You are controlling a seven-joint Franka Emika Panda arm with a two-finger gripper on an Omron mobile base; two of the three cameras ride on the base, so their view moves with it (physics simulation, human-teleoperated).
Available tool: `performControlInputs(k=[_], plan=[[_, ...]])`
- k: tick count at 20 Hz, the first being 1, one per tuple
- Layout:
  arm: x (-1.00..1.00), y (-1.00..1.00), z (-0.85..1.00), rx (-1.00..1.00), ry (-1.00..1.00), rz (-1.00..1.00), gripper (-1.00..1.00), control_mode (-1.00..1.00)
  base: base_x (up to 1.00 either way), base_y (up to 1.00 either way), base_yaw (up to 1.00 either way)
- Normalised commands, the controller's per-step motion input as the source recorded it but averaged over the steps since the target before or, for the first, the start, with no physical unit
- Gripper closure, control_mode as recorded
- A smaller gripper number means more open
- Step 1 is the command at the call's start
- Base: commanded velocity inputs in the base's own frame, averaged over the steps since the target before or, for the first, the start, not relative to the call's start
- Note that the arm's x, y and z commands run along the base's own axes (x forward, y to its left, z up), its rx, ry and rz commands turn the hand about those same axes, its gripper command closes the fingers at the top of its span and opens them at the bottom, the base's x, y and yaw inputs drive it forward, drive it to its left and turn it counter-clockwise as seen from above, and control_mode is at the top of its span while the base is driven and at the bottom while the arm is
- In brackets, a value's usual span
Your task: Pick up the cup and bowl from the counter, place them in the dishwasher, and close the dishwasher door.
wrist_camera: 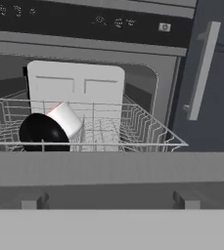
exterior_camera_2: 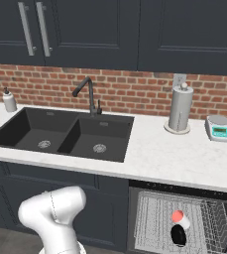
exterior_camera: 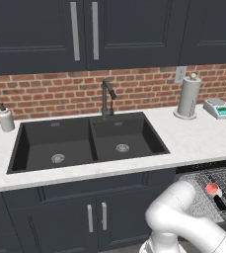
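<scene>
The dishwasher (wrist_camera: 84,29) stands open with its wire rack (wrist_camera: 147,132) drawn out. Inside the rack the black bowl (wrist_camera: 41,133) lies on its side with the cup (wrist_camera: 67,118) leaning against it. From the base cameras the cup is a red blob (exterior_camera: 212,188) (exterior_camera_2: 177,216) with the bowl (exterior_camera: 219,202) (exterior_camera_2: 178,235) just below it. The dishwasher door (wrist_camera: 108,168) is a flat grey slab lowered in front of the rack. My gripper (wrist_camera: 109,200) sits low in front of that door, open and holding nothing, fingertips (wrist_camera: 33,200) far apart. No dish is left on the counter (exterior_camera: 193,141) (exterior_camera_2: 174,156).
A black double sink (exterior_camera: 85,141) with a faucet (exterior_camera: 107,99) is cut into the counter. A paper towel roll (exterior_camera: 189,96), a white-and-teal scale (exterior_camera: 218,108) and a soap bottle (exterior_camera: 6,118) stand along the brick wall. A cabinet door with a steel handle (wrist_camera: 201,73) flanks the dishwasher.
</scene>
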Motion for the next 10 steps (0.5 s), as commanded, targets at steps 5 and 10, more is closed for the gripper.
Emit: performControlInputs(k=[5, 10], plan=[[1.00, 0.27, -0.74, 0.00, -0.32, 0.19, -1.00, -1.00, 0.00, 0.00, 0.00], [1.00, 0.30, -0.65, 0.00, -0.29, 0.17, -1.00, -1.00, 0.00, 0.00, 0.00]])
